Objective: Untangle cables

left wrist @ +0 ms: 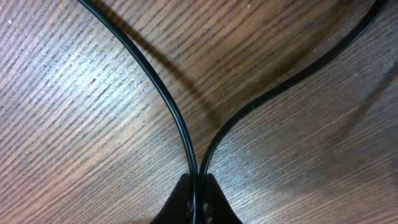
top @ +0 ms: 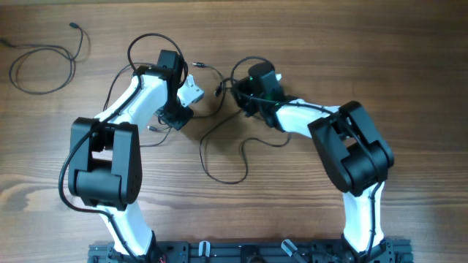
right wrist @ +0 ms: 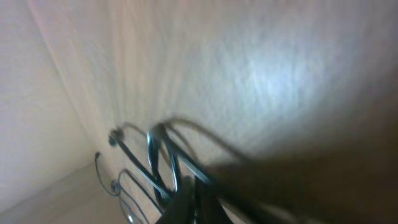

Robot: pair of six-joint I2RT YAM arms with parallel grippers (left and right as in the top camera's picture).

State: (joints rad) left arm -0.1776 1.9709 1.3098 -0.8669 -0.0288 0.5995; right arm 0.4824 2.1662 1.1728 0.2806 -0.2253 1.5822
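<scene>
Because the cables are thin, light and limp, expect them to sag and drag across the table rather than hold a shape, and to slip through a loose pinch. You do best to take hold on the cord itself close to a crossing, not on the small plug ends, which look likely to snag. Your left gripper is closed on two strands that run side by side into its tips and fork apart over the wood beyond. Your right gripper shows only in a blurred view: strands crowd its tips, but you cannot tell whether it pinches them. From overhead, the tangled length lies between the two grippers and trails in a loop toward the near edge, while a separate cord lies well apart at the far left.
</scene>
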